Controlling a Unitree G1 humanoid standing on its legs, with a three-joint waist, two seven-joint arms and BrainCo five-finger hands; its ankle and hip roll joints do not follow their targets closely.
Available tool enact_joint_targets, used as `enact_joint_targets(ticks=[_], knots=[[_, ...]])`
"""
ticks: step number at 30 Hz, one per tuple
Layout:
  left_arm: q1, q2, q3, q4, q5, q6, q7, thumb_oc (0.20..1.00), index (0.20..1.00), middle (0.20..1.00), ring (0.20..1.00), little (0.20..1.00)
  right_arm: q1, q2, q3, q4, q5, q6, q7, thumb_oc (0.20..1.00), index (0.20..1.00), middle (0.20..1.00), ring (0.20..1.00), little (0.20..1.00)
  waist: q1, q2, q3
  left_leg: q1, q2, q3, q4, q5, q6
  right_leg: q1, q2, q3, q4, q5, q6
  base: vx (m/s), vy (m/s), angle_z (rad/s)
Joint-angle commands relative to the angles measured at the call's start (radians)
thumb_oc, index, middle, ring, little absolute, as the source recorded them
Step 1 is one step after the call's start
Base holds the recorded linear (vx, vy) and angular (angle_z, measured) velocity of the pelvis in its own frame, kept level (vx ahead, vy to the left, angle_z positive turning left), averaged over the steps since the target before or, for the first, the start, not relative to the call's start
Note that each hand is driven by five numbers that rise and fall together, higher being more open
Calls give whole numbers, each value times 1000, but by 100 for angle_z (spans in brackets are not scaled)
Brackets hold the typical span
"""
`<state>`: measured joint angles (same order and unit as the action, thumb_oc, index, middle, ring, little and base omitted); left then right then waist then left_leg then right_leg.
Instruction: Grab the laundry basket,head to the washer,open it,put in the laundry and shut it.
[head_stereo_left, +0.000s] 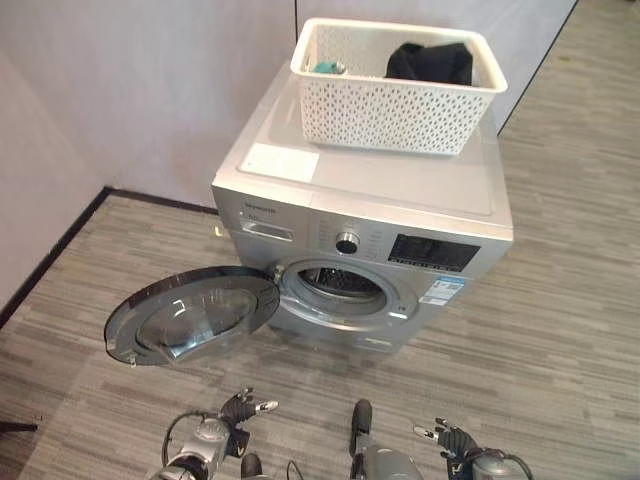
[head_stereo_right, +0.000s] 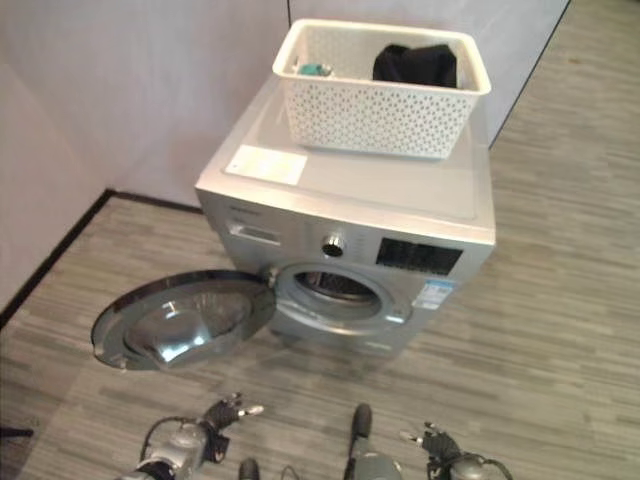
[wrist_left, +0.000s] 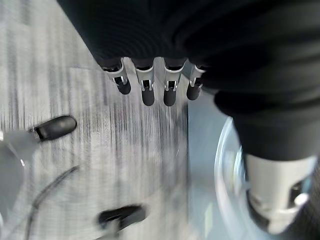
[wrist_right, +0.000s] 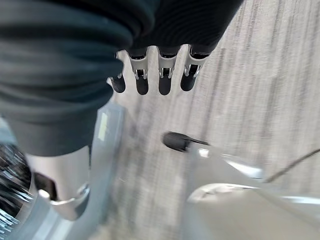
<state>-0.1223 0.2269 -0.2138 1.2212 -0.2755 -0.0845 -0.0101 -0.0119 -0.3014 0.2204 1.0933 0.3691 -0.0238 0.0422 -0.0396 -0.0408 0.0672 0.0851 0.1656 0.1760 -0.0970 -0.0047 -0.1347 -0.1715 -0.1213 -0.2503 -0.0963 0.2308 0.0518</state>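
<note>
A silver-grey front-loading washing machine (head_stereo_left: 380, 210) stands in the centre of the frame on a grey striped wood-look floor (head_stereo_left: 560, 340), its back near a pale wall (head_stereo_left: 150, 90). Its round glass-fronted door (head_stereo_left: 190, 315) is swung wide open to the lower left, standing upright on its side hinge, and the dark drum opening (head_stereo_left: 338, 287) is exposed. On the machine's flat top, toward the upper right of the frame, sits a white perforated plastic laundry basket (head_stereo_left: 390, 105). Inside it lies a black crumpled garment (head_stereo_left: 430, 62) at the right and a small teal item (head_stereo_left: 328, 68) at the left. A white paper sheet (head_stereo_left: 280, 161) lies on the top's front left corner, apart from the basket.

Both hands hang low at the bottom edge of the frame, well clear of the machine and the basket. The left hand (head_stereo_left: 245, 408) has its fingers loosely extended and holds nothing; the right hand (head_stereo_left: 450, 437) is likewise relaxed and empty, with fingers straight in its wrist view.
</note>
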Motion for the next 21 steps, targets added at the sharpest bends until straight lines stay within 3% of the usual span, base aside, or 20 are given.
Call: enact_joint_targets(ticks=[1,5,8,11,13,14,15,18,21], knots=[[-18,21,44,20,-48,-53,53,1000,1000,1000,1000,1000,-17,-12,-38,-35,-58,-33,-62,1000,1000,1000,1000,1000,16,-37,20,-66,-58,-29,79,-72,72,133,-114,4,16,-155,119,44,142,2],[31,23,91,23,-46,-58,63,1000,1000,1000,1000,1000,8,-60,-105,-141,-102,-44,-116,1000,1000,1000,1000,1000,7,-44,20,-57,-93,-31,176,-139,106,151,-150,26,51,-153,131,-5,182,-5],[60,22,110,12,-33,-51,66,1000,1000,1000,1000,1000,28,-105,-218,-222,-103,-42,-172,1000,1000,1000,1000,1000,3,-45,30,-49,-129,-32,259,-212,145,162,-195,37,111,-147,151,-28,212,-17],[72,27,110,-62,-49,-50,71,1000,1000,1000,1000,1000,63,-127,-278,-341,-112,-44,-189,1000,1000,1000,1000,1000,-3,-46,35,-49,-158,-43,279,-230,172,141,-228,43,199,-138,155,-40,197,-26],[86,33,96,-155,-65,-48,67,1000,1000,1000,1000,1000,97,-137,-317,-438,-119,-48,-198,1000,1000,1000,1000,1000,-14,-43,55,-44,-168,-57,297,-239,191,103,-223,74,315,-117,147,-24,175,8],[95,37,84,-226,-85,-43,59,1000,1000,1000,1000,1000,121,-133,-357,-506,-121,-55,-217,1000,1000,1000,1000,1000,-34,-33,80,-34,-168,-75,307,-246,208,48,-196,118,426,-103,139,3,165,4],[98,40,77,-241,-89,-44,56,1000,1000,1000,1000,1000,125,-134,-367,-510,-121,-59,-223,1000,1000,1000,1000,1000,-39,-29,84,-27,-169,-79,311,-252,211,28,-191,127,450,-98,141,39,120,29],[109,43,63,-299,-99,-37,42,1000,1000,1000,1000,1000,136,-147,-373,-562,-150,-55,-219,1000,1000,1000,1000,1000,-56,-28,87,3,-175,-97,303,-267,208,-10,-184,151,392,-86,147,133,-20,33],[96,44,28,-355,-106,-35,36,1000,1000,1000,1000,1000,123,-152,-332,-533,-188,-32,-207,1000,1000,1000,1000,1000,-77,-39,98,38,-179,-128,301,-294,184,-26,-190,191,202,-63,174,208,-141,11]])
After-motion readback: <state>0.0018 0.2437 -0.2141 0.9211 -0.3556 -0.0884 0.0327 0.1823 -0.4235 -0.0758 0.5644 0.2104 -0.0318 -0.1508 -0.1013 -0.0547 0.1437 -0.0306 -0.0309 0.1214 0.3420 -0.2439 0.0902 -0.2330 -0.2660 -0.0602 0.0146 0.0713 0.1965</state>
